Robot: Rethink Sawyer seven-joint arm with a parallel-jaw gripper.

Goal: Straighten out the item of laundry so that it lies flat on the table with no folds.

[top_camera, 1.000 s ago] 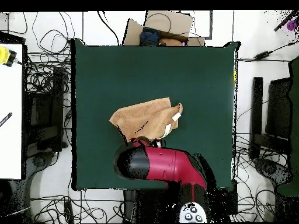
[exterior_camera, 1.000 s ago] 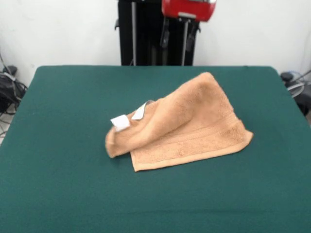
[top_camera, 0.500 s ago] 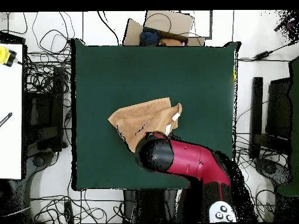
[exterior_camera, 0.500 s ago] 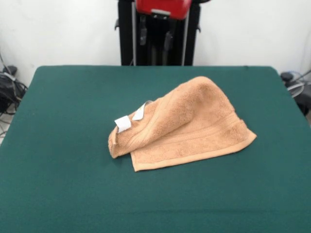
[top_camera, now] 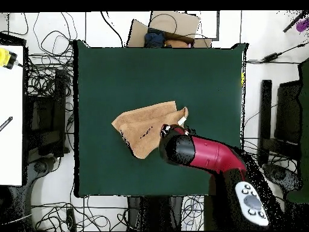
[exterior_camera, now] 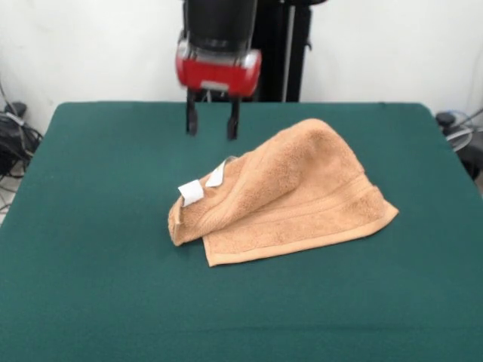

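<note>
The towel (exterior_camera: pixel 283 192) is not flat yet. It lies near the middle of the worktop (exterior_camera: pixel 90 286), folded over itself: one part is draped across the rest and humps up into a peak, with only the front edge band lying flat. The white label (exterior_camera: pixel 190 191) and loop (exterior_camera: pixel 216 175) show at the folded end. As I judge it, all the unfolding is left to do. My gripper (exterior_camera: pixel 211 128) hangs above the worktop just behind that end, fingers apart, holding nothing and touching nothing.
</note>
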